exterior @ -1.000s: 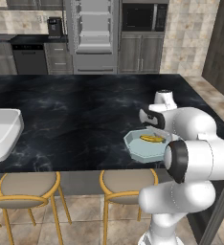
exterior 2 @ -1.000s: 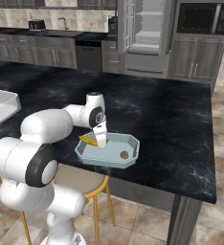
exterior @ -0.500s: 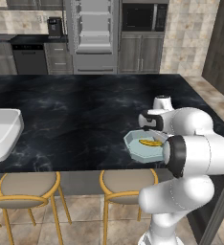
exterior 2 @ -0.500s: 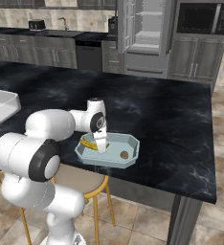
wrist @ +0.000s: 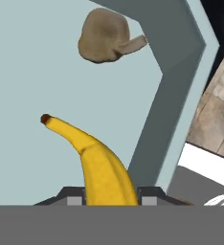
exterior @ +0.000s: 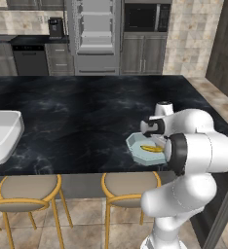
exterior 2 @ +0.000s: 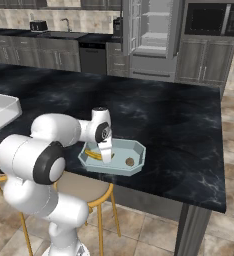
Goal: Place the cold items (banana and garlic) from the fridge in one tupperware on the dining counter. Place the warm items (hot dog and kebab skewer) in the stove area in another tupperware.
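The white arm has sunk lower over the last second, so that the two-finger gripper (exterior 2: 107, 159) now reaches down inside the pale blue-grey octagonal tupperware tray (exterior 2: 135, 169) near the edge of the black white-veined marble dining counter (exterior 2: 169, 125), where a moment ago it hung a little higher above the rim; to my eye that means the slim yellow banana (wrist: 97, 165) is being set down rather than carried, though it has not yet been let go; from the hand view the fruit runs straight up between the two dark finger tips, which are drawn in against its sides and pinching it, its brown-tipped end pointing out across the tray floor; the small tan lumpy garlic bulb (wrist: 106, 37) lies on that same floor, well apart from the banana and beyond its tip, near the far angled wall; from the right base view it shows as a little brown knob (exterior 2: 130, 161) well clear of the gripper, on the side away from the arm; so both cold things are in one container, and I judge the cold half of the task all but done, wanting only the release; the tall grey steel fridge (exterior: 95, 34) stands open across the kitchen; the large shallow white rectangular tray (exterior: 1, 136) waits at the other end of the counter.
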Motion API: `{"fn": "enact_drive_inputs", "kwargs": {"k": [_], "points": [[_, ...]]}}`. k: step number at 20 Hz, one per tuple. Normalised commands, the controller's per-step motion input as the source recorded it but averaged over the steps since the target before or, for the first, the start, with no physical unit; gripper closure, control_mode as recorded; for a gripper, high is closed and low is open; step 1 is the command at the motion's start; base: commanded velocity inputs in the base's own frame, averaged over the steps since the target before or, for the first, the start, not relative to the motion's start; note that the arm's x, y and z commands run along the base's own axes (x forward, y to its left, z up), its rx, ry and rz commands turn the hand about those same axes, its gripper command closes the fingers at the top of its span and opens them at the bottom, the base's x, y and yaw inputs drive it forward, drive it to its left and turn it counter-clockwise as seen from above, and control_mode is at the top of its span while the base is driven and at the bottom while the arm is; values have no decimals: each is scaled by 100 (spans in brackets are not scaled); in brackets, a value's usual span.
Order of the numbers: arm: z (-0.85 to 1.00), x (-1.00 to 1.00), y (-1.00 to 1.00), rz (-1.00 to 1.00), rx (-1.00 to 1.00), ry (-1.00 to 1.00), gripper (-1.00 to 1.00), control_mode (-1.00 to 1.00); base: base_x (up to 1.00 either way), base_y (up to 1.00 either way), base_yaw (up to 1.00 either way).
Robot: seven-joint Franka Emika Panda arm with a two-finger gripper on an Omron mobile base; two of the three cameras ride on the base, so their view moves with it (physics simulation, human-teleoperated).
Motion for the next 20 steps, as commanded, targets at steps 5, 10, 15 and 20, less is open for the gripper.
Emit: {"fn": "enact_drive_inputs", "kwargs": {"k": [5,10,15,20], "points": [[-15,12,0,0,0,0,100,-100,0,0,0],[-6,19,0,0,0,0,100,-100,0,0,0],[-10,16,0,0,0,0,100,-100,0,0,0],[-16,13,0,0,0,0,100,-100,0,0,0]]}}
